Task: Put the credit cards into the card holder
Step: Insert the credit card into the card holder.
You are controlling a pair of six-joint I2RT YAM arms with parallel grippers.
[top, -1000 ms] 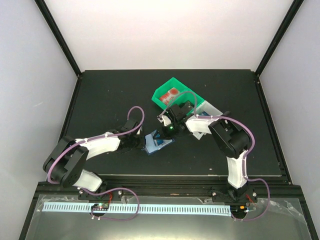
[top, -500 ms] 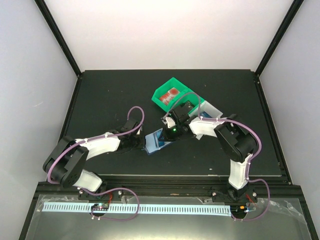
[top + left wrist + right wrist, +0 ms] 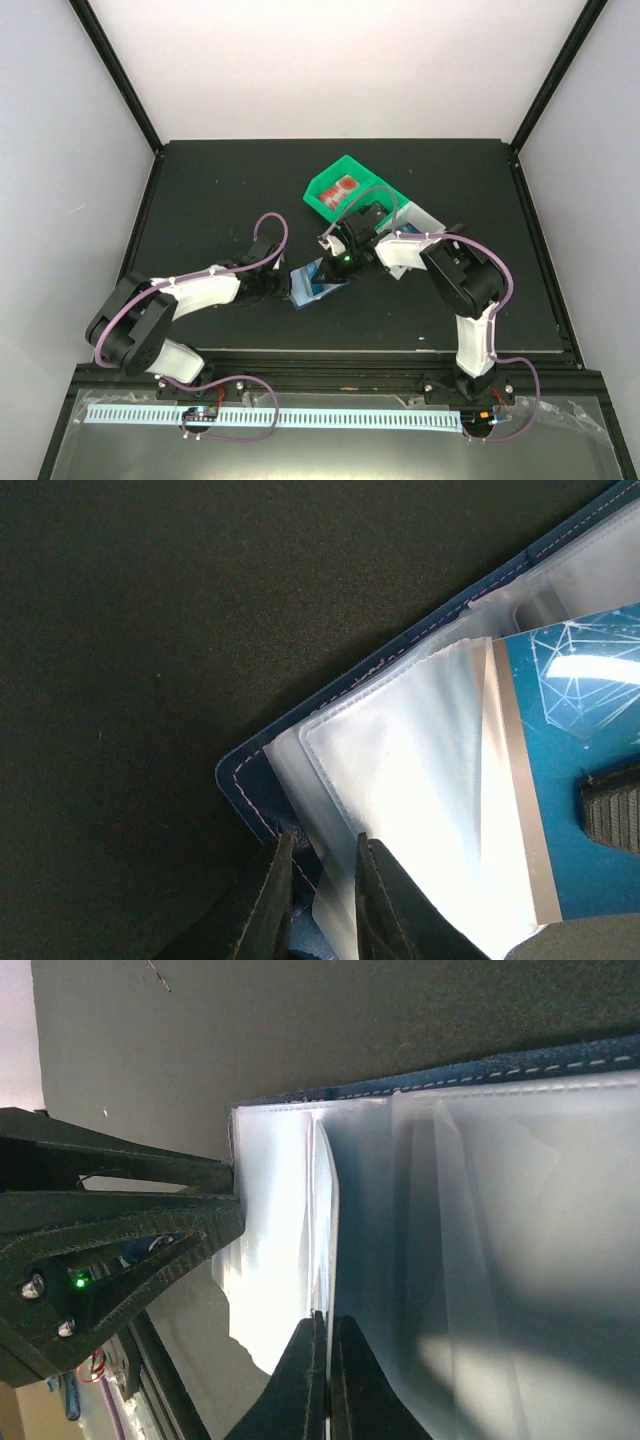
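— At the bottom edge of my left wrist view, what is the left gripper (image 3: 322, 865) doing?

— Nearly closed. I see it pinching the corner of the card holder (image 3: 250, 780), with the dark blue cover and a clear sleeve (image 3: 400, 780) between its fingers.

— And the right gripper (image 3: 327, 1335)?

— Fingers pressed together on a card, tips over the sleeves.

— Cards?

— A blue card (image 3: 590, 710) is held between my right gripper's fingers over the open card holder, at the right of the frame, with a ridged fingertip (image 3: 612, 810) over it. From above, the card holder sits lower centre on the black mat (image 3: 220, 190). The green tray (image 3: 325, 203), up and to the right, holds a red-and-white card (image 3: 343, 186).
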